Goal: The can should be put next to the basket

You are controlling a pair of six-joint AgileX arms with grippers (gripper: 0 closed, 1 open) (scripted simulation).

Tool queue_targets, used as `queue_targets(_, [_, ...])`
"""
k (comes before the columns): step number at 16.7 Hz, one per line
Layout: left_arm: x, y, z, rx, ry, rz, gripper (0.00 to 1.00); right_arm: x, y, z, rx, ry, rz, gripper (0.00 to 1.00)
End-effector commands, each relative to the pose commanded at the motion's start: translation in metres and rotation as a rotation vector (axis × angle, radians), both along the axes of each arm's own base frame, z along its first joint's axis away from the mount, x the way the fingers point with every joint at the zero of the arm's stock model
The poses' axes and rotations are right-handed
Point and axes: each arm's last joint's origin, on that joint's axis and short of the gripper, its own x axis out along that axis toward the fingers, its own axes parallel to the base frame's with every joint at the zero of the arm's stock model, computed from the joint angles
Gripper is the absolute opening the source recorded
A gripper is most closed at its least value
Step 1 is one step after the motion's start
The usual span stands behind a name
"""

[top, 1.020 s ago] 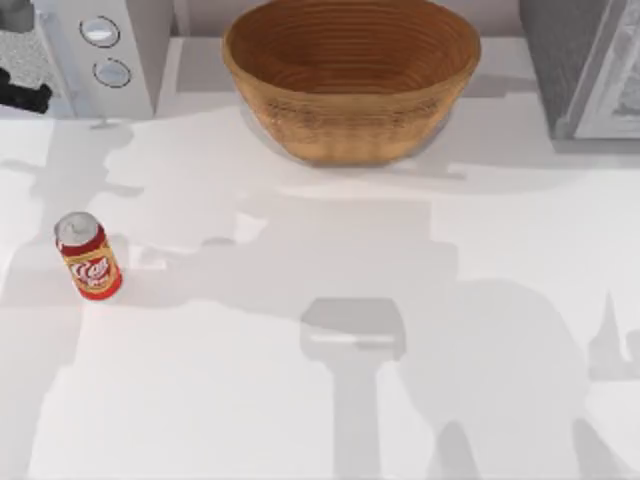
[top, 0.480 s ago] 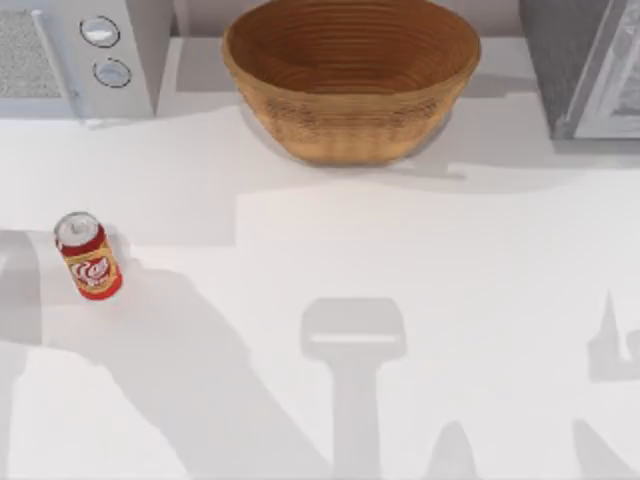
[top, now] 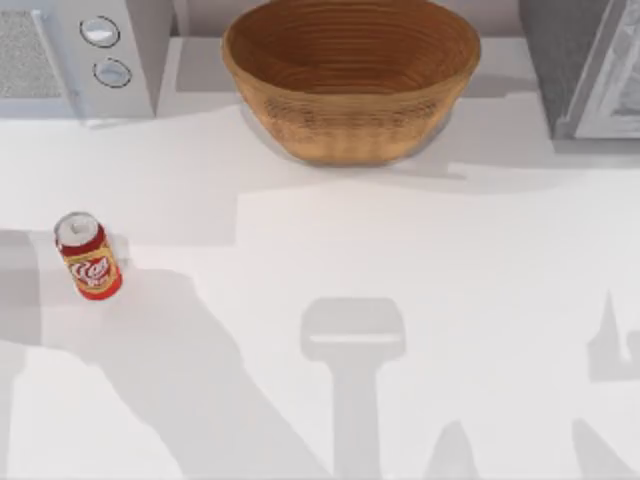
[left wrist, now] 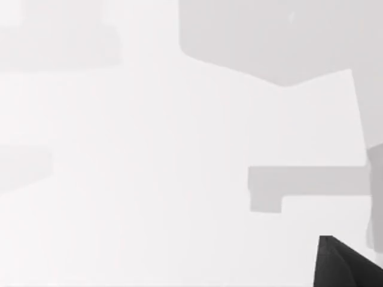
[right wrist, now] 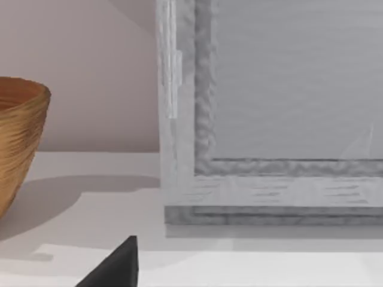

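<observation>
Small red can, orange-yellow label, silver top, upright on tabletop near left edge; large tan woven basket, open side up, at far centre, well apart from can

Red, orange-labelled can; tan ribbed wicker basket

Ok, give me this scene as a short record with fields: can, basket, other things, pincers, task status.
can: upright, left side of the table, nothing holding it
basket: back centre, nothing in it
gap: can well apart from basket
other things: microwave back left, grey appliance back right
left pincer: dark tip over bare table
right pincer: dark tip facing the grey appliance
task status: not yet done
</observation>
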Motion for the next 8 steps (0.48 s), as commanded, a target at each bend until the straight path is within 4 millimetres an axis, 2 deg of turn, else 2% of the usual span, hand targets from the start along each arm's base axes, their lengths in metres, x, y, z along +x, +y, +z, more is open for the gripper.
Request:
queue_targets(3, [0.0, 0.0, 0.0, 0.0, 0.0, 0.0, 0.0, 0.0, 0.0, 0.0, 0.0, 0.0, 0.0, 1.0])
queue_targets(8, [0.0, 0.0, 0.0, 0.0, 0.0, 0.0, 0.38, 0.0, 0.0, 0.0, 0.0, 0.0, 0.0, 1.0])
